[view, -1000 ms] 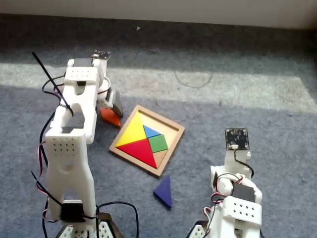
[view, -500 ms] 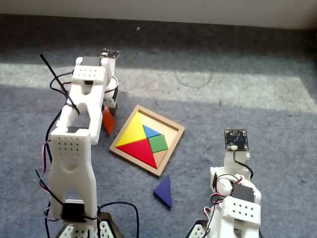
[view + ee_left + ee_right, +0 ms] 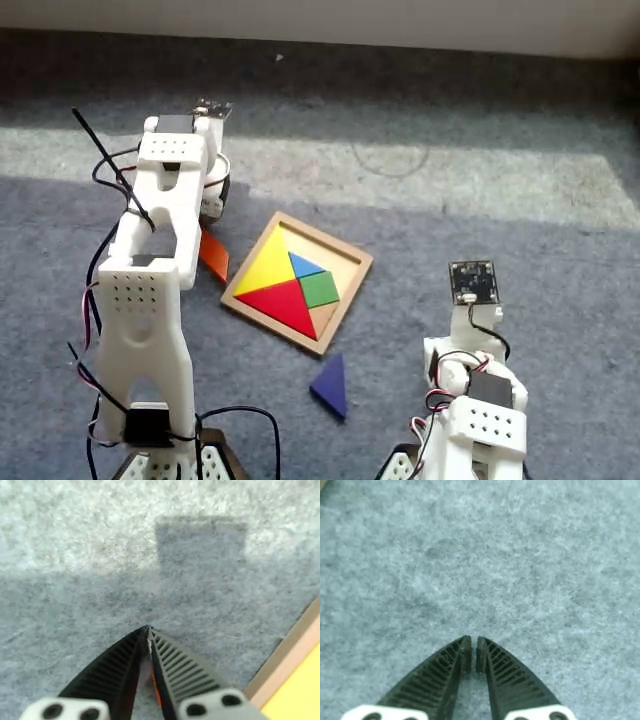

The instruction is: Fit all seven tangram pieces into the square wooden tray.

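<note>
I note left gripper (image 3: pixel 147 630) fingers closed, empty, by orange tangram piece (image 3: pixel 213 256) just beside square wooden tray (image 3: pixel 328 241); right gripper (image 3: pixel 471 646) fingers closed, empty.

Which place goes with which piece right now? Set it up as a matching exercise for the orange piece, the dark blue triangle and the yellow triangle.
Things:
1. orange piece
2. dark blue triangle
3. yellow triangle

Places:
A. inside the wooden tray
B. loose on the carpet, outside the tray
C. clamped in the left arm's jaws, beside the tray

Pairs: 1-B; 2-B; 3-A
</note>
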Tool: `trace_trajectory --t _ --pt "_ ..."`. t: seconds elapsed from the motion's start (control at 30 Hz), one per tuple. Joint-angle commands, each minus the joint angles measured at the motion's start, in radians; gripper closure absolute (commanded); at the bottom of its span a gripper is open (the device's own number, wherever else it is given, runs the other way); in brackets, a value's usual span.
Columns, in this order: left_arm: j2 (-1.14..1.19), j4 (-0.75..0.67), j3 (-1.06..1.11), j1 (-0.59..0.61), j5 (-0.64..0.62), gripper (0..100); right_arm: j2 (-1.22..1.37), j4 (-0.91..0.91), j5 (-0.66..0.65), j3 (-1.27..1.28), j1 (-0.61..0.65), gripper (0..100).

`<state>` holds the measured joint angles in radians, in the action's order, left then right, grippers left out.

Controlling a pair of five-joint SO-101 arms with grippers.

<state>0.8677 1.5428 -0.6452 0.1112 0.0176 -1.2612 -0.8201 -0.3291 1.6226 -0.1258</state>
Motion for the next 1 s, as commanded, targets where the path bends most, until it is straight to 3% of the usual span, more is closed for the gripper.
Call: trace_trajectory --t 0.0,0.3,0.63,0.97 --pt "-0.016 0.003 -0.031 0.001 -0.008 100 -0.008 0.012 -0.014 -0.002 -0.012 96.4" --pt "-0.145 -0.100 0.134 0.019 -0.008 100 -0.008 0.015 -0.015 -0.002 -0.008 96.4" --pt "-0.558 -0.414 0.654 0.041 -0.011 100 -0.008 0.016 -0.017 -0.004 -0.007 96.4" --pt "-0.753 -0.382 0.754 0.033 -0.055 100 -0.008 0.016 -0.017 -0.002 -0.012 96.4"
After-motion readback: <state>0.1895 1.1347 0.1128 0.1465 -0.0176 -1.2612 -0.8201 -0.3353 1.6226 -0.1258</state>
